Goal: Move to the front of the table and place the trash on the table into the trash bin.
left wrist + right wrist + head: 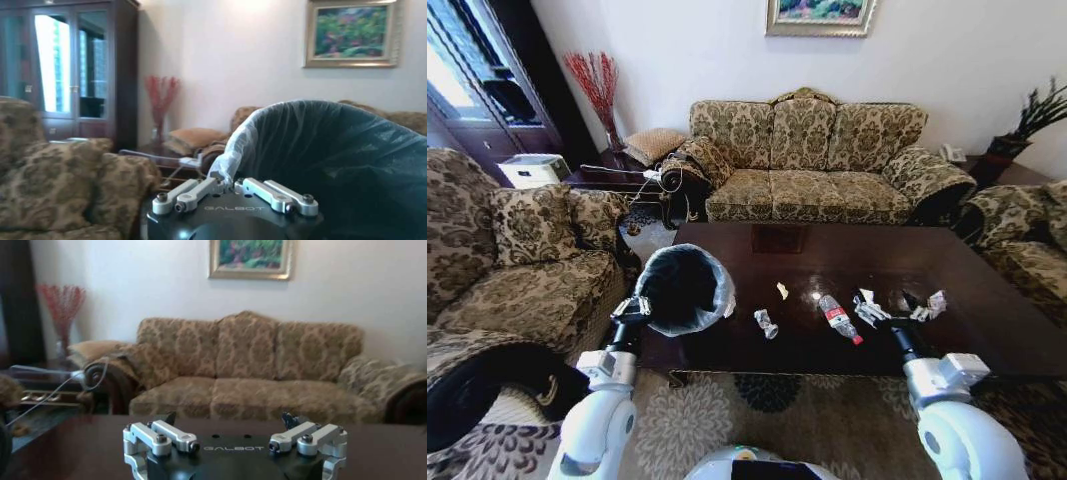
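Trash bin (683,290) held up at the table's (987,275) near left corner, tipped so its black-lined mouth faces the camera, pale plastic folded over the rim. Left gripper (634,305) clamped on that rim at the lower left edge; in the left wrist view, fingers (200,192) pinched together on the plastic fold, with the bin's (333,165) dark liner rising just behind the left gripper (223,190).

Right gripper (889,312) low over the table's near right part, jaws spread wide with nothing between them; right wrist view shows the right gripper (230,432), its two fingers (293,430) well apart above the dark tabletop (67,450), facing the sofa (253,370).

Trash scattered across the near half of the glossy top: clear bottle (839,319) with a red label and red cap lying on its side, just left of the right gripper; crumpled white wad (767,323) between bottle and bin; small pale scrap (782,290) a little farther back; white crumpled wrapper (867,305) touching or just beside the right gripper's left finger, cannot tell which; another crumpled piece (930,305) just to its right. All of it on the table, none visibly inside the bin.

Patterned sofa (817,160) behind the table, armchair (517,260) at the left.
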Controlling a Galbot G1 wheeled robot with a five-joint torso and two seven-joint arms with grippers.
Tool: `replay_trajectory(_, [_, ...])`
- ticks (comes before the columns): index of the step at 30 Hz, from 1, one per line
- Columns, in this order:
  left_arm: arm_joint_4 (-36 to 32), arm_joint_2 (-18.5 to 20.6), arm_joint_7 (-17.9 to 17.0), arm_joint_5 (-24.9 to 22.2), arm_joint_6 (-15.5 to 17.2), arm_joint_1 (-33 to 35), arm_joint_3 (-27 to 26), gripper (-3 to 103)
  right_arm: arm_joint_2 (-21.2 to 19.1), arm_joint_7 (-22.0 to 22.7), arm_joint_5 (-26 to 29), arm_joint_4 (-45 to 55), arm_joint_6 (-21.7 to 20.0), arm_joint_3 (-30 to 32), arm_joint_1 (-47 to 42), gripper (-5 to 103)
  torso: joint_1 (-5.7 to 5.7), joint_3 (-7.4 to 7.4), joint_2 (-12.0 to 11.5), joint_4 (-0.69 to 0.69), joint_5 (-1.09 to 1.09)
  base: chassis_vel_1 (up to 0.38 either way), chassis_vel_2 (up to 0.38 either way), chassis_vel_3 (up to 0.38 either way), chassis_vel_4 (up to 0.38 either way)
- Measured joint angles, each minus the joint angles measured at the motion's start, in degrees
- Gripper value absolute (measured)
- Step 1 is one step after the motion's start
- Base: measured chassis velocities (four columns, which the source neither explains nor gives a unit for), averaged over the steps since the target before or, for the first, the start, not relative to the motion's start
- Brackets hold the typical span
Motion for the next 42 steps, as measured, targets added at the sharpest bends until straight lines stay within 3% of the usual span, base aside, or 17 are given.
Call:
replay_trajectory(9, [0.37, 0.64, -0.12, 0.14, 1.18, 1.28, -0.64, 3, -5.33, -0.66, 6.93, -7.74, -2.53, -4.86, 5.15, 100, -0.26, -0.26, -0.53, -0.04, -0.01, 0.0, 0.0, 0.0, 0.0])
replay_trajectory(12, [0.32, 0.21, -0.34, 0.34, 0.98, 2.42, -1.76, 3, -8.22, -0.63, 8.04, -12.87, -3.19, -10.5, 9.93, 100, -0.49, -0.57, -1.07, -0.02, 0.0, 0.0, 0.0, 0.0, 0.0])
replay_trajectory(17, [-0.05, -0.46, -0.72, 0.59, 0.89, 2.87, -2.92, 3, -9.69, -0.54, 8.06, -17.27, -3.2, -16.69, 15.94, 100, -0.71, -0.88, -1.61, -0.01, 0.0, 0.03, 0.028, 0.032, 0.029])
replay_trajectory(19, [-0.52, -0.69, -1.05, 0.48, 0.87, 3.21, -3.74, 3, -10.14, -0.4, 7.97, -20.6, -2.52, -22.7, 20.79, 100, -0.88, -1.09, -2.0, -0.02, 0.0, 0.044, 0.055, 0.056, 0.057])
replay_trajectory(28, [-1.93, -0.5, -1.35, -0.84, 0.87, 4.14, -5.46, 3, -8.8, 1.46, 7.88, -30.35, 0.42, -39.94, 32.98, 100, -1.3, -1.65, -2.95, 0.0, -0.01, 0.058, 0.058, 0.067, 0.061])
replay_trajectory(32, [-1.99, -0.63, -1.35, -1.06, 0.7, 4.39, -5.12, 3, -6.23, 3.36, 8.61, -34.26, 0.09, -43.76, 34.78, 100, -1.37, -1.77, -3.15, -0.01, -0.01, 0.021, 0.027, 0.026, 0.027])
replay_trajectory(42, [-2.11, -1.53, -1.44, -0.98, 0.61, 4.33, -4.44, 3, -2.96, 2.4, 8.54, -41.15, 0.86, -46.34, 36.33, 100, -1.38, -1.78, -3.16, -0.02, -0.02, 0.0, 0.0, 0.0, 0.0])
